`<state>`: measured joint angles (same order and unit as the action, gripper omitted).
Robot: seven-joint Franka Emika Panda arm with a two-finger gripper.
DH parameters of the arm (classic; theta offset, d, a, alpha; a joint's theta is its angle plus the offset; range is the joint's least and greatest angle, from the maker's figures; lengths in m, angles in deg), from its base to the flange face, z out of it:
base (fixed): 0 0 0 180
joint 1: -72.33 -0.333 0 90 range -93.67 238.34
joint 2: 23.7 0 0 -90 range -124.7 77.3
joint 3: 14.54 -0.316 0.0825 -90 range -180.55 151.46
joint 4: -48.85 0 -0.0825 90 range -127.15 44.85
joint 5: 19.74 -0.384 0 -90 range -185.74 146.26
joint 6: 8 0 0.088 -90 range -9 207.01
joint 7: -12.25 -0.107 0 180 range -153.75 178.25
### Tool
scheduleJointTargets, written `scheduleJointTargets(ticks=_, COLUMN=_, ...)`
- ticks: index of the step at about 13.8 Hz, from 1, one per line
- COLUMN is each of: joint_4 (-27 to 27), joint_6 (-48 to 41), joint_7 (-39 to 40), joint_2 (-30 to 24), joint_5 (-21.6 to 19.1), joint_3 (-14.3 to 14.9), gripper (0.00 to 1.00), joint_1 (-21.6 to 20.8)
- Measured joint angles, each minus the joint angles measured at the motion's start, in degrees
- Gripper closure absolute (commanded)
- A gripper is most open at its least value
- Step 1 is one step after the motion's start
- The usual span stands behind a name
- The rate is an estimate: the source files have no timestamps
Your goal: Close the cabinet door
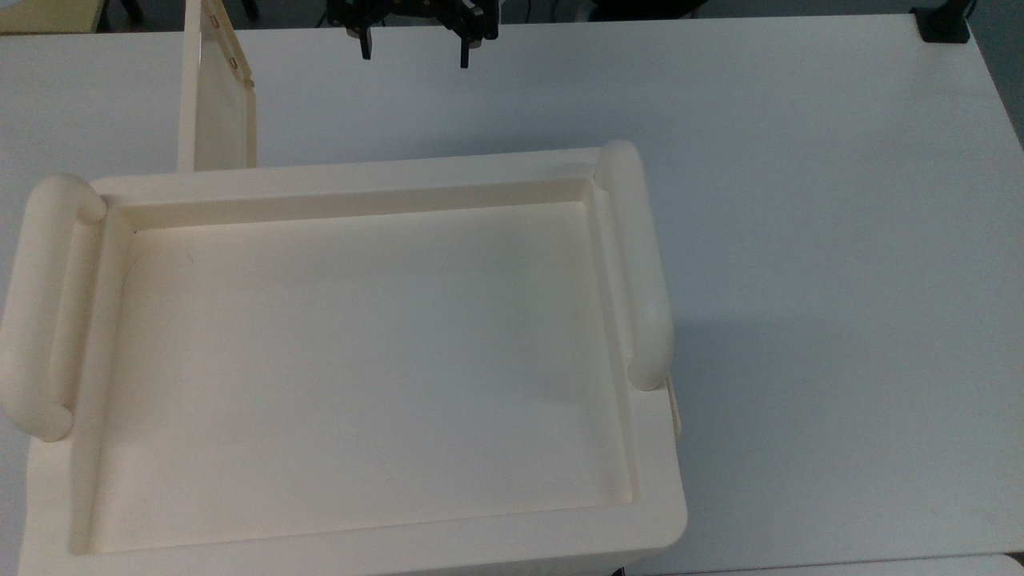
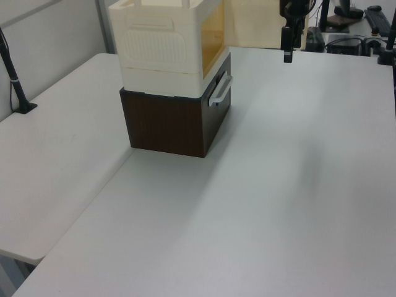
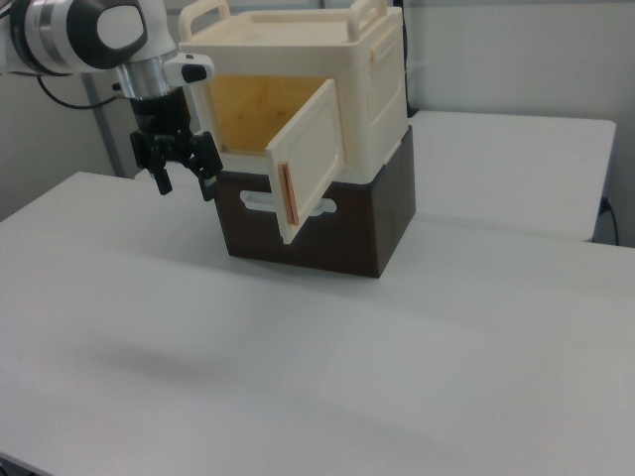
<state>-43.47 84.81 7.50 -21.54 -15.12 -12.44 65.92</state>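
Observation:
The cream cabinet [image 3: 372, 94] stands on a dark brown box, its recessed top [image 1: 360, 360] seen from above between two thick bar handles. Its cabinet door [image 3: 313, 164] stands swung wide open, showing an orange-tinted interior [image 3: 263, 114]; a brown strip runs along the door's free edge. From above, the cabinet door [image 1: 218, 104] sticks out toward the top view's upper left. My gripper [image 3: 186, 180] hangs open with nothing between its fingers, in front of the opening, to the right view's left of the door and apart from it. The same gripper [image 1: 414, 50] sits to the top view's right of the door; the left view has the gripper [image 2: 288, 52] above the table.
The dark brown box [image 2: 173, 120] under the cabinet has a white handle [image 2: 220, 90] on its front. The white table [image 1: 800, 240] spreads wide around it. A black clamp [image 1: 944, 24] sits at one far corner, and a black post [image 2: 15, 80] stands on an adjoining table.

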Motion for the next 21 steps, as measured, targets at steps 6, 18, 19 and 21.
scheduleJointTargets(ticks=6, joint_4=0.0, joint_6=0.0, joint_7=0.0, joint_2=0.0, joint_5=0.0, joint_3=0.0, gripper=0.00, joint_1=0.0)
scheduleJointTargets(ticks=18, joint_4=0.0, joint_6=0.0, joint_7=0.0, joint_2=0.0, joint_5=0.0, joint_3=0.0, gripper=0.77, joint_1=0.0)
scheduleJointTargets(ticks=19, joint_4=0.0, joint_6=0.0, joint_7=0.1, joint_2=0.0, joint_5=0.0, joint_3=0.0, gripper=1.00, joint_1=0.0)
scheduleJointTargets(ticks=21, joint_4=-0.1, joint_6=0.0, joint_7=0.3, joint_2=0.0, joint_5=0.0, joint_3=0.0, gripper=1.00, joint_1=0.0)
